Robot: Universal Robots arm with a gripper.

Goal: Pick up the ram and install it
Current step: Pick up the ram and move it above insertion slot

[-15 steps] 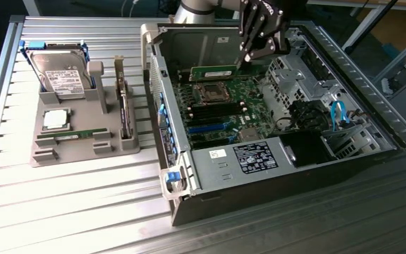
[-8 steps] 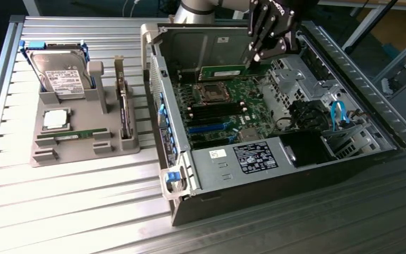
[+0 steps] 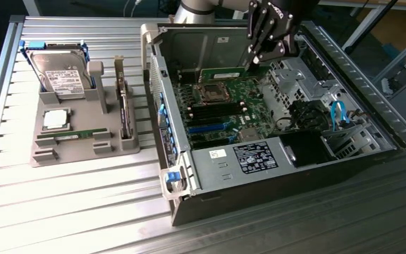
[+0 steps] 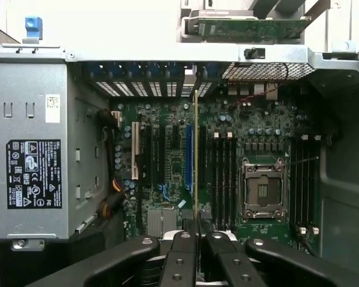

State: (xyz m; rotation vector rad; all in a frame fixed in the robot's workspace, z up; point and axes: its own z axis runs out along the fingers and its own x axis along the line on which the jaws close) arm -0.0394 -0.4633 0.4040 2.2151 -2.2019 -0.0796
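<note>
A table (image 3: 69,211) of ribbed silver metal slats carries everything, with a raised rail along its edge on the exterior view's left and bright glare across the near slats. Two things rest directly on it. Toward the exterior view's left sits a flat grey holder (image 3: 76,157) with upright posts and slots moulded into it. Just beside it, toward the exterior view's right, a black case (image 3: 274,198) lies on its side with the open side facing up, and a blue latch (image 3: 173,175) shows at its near corner. The holder and case do not touch.
</note>
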